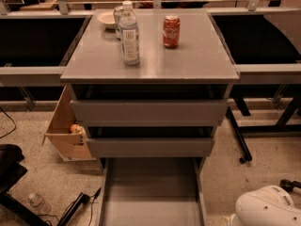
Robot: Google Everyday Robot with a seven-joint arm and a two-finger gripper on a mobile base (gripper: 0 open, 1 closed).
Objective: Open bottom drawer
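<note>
The grey cabinet point(150, 55) has three drawers. The bottom drawer point(150, 192) stands pulled far out toward me, its grey box interior showing and bare; its front is below the frame's edge. The two wider drawer fronts above it, upper point(149, 111) and middle point(150, 147), sit close to the cabinet. My white arm point(265, 206) is at the bottom right, beside the open drawer. A dark part at the right edge, which seems to be something on the floor, is away from the drawer.
On the cabinet top stand a water bottle point(129, 34), a red soda can point(171, 31), a second can and a bowl point(107, 19). A cardboard box point(66, 131) leans at the cabinet's left. Black gear, cables and a small bottle point(35, 200) lie on the floor left. Black table legs point(240, 135) stand right.
</note>
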